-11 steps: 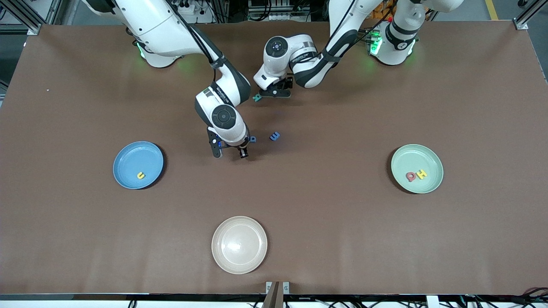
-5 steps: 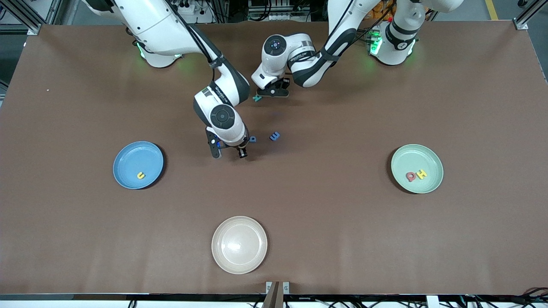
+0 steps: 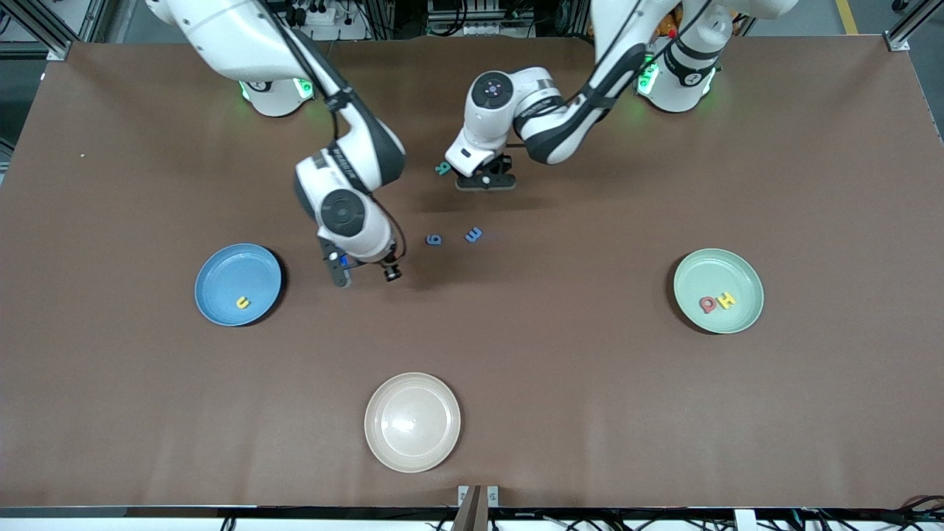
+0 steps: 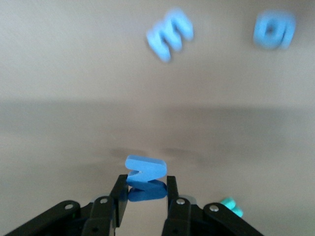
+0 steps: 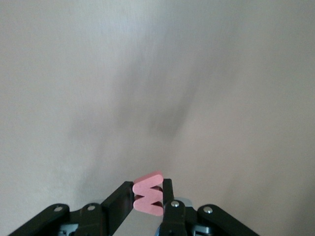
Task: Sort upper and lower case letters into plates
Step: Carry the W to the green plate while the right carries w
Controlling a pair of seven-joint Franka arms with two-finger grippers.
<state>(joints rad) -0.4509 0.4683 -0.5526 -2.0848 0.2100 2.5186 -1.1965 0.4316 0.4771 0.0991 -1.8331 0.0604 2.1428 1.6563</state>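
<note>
A: What've you got, texture-wise?

B: My left gripper (image 4: 146, 189) is pinched on a blue zigzag letter (image 4: 144, 175), chunky matte foam w/ flat faces; it hangs over bare brown table (image 3: 590, 413). My right gripper (image 5: 149, 196) is clamped on a pink zigzag letter (image 5: 148, 193), same foam look, up over the table betw. the sky blue plate (image 3: 238, 285) and the loose letters.

A: Plates?

B: Blue one at the right arm's end w/ a yellow letter (image 3: 242, 302); pale mint green plate (image 3: 718, 290) at the left arm's end w/ a red letter (image 3: 708, 304) and another yellow one (both plates round, shallow, matte). Cream plate (image 3: 412, 422) nearest the front camera.

A: Front view show the grips?

B: No, only the wrist views do. Front view adds two blue letters (image 3: 434, 240) on the table and a teal letter (image 3: 442, 168) by my left wrist.
</note>
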